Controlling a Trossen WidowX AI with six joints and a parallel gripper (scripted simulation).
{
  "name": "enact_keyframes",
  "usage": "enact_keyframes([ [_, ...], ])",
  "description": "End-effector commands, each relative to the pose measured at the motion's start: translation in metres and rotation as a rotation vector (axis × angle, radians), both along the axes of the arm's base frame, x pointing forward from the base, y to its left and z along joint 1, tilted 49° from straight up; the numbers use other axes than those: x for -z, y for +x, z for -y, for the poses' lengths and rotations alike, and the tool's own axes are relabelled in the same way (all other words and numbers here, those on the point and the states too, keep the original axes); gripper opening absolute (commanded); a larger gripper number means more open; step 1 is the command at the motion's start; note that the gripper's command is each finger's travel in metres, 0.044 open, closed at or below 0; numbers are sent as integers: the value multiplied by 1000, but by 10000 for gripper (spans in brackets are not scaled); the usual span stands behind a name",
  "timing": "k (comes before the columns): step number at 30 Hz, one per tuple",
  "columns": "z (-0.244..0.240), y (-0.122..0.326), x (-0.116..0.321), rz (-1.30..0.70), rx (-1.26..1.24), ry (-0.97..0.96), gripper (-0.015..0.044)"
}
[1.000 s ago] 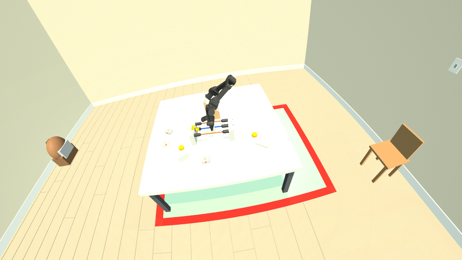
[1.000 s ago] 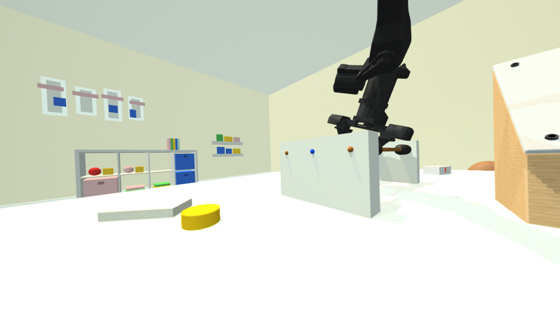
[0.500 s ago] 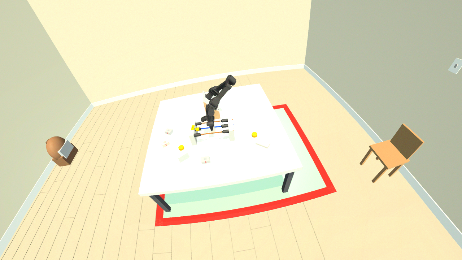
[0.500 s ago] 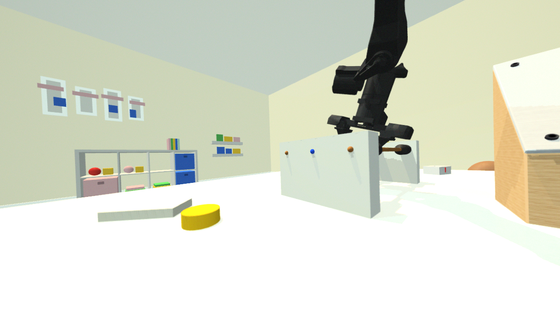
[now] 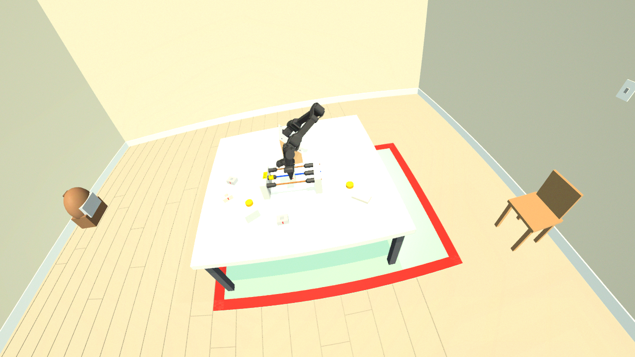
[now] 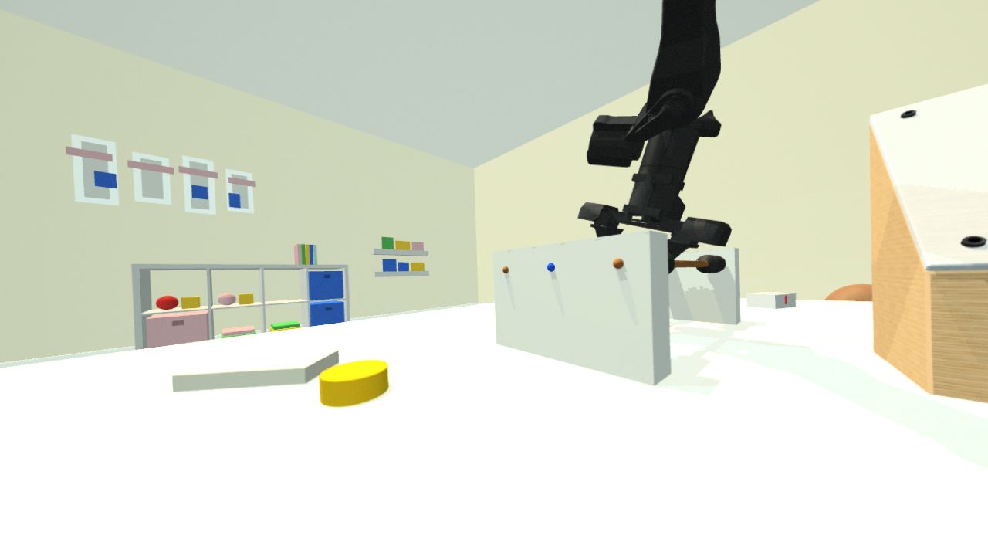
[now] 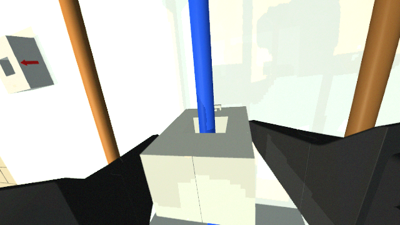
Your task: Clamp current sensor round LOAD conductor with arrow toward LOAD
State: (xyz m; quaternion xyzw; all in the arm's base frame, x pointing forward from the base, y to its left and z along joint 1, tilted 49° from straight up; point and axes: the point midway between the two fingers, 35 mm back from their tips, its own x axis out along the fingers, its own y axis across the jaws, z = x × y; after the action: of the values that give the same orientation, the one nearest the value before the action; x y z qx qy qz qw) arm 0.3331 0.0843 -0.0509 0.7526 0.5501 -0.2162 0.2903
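The white and grey current sensor (image 7: 200,184) sits around the blue conductor (image 7: 201,56) (image 5: 300,174), which runs through its square window. Its two halves meet at a thin seam down the white face; the latch state cannot be told. Its arrow does not show. My gripper (image 7: 204,133) (image 5: 291,176) is shut on the sensor, one black finger on each side. In the exterior view the fingertips are hidden behind the near post. Yellow tags (image 5: 265,174) (image 5: 271,177) stand at the conductor's left end; their lettering is too small to read.
Orange rods (image 7: 90,84) (image 7: 369,62) run on both sides, between grey posts (image 5: 266,191) (image 5: 317,186) (image 6: 573,304). Boxes with red arrows (image 5: 232,180) (image 5: 283,220) (image 7: 19,65), yellow discs (image 5: 249,203) (image 5: 349,184) (image 6: 353,387) and a wooden block (image 6: 956,331) stand around the rack.
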Motion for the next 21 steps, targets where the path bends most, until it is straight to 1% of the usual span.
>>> enact_keyframes([
  [1,0,-2,0,1,-1,0,0],
  [8,-4,-2,3,0,-1,0,0],
  [18,-1,1,0,11,-1,-1,263],
  [21,-1,1,0,11,-1,-1,263],
])
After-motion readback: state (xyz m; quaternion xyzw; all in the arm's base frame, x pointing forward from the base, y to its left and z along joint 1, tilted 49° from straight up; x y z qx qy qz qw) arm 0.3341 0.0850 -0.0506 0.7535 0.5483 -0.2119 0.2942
